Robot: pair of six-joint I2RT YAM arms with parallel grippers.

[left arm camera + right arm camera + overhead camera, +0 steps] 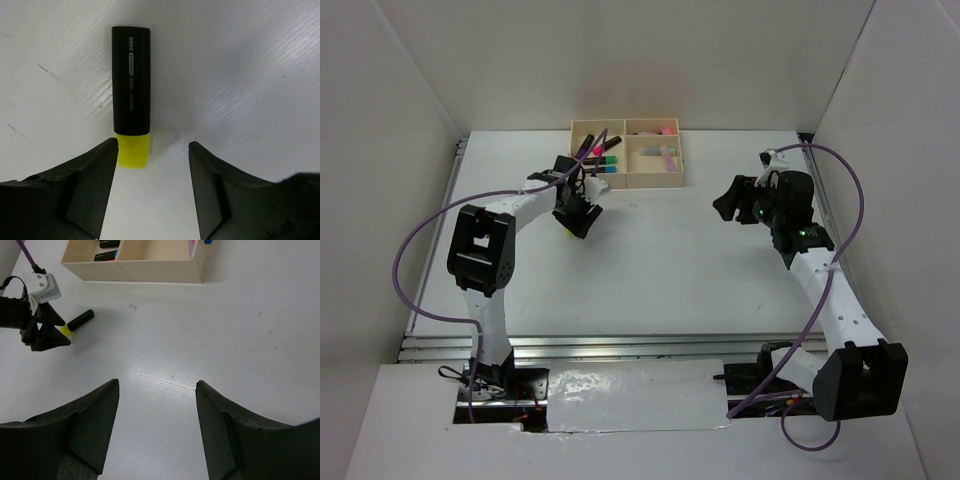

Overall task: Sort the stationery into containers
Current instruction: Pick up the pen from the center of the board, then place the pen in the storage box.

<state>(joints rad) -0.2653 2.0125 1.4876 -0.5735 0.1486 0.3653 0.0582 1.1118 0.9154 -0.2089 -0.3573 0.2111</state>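
Note:
A black highlighter (131, 80) with a yellow end lies flat on the white table, just beyond my left gripper (152, 144). That gripper is open and hangs low over the table, with the yellow end by its left fingertip. In the top view only a yellow spot (564, 232) shows under the left gripper (576, 220). The right wrist view shows the same highlighter (80, 320) beside the left gripper (42, 335). My right gripper (156, 383) is open and empty above bare table, at the right in the top view (725, 207). The beige tray (625, 184) holds several markers (601, 157).
The tray stands at the table's far middle, and its near wall shows in the right wrist view (135, 271). Pastel markers (667, 155) lie in its right compartments. White walls close in the table on the left, right and back. Purple cables loop from both arms.

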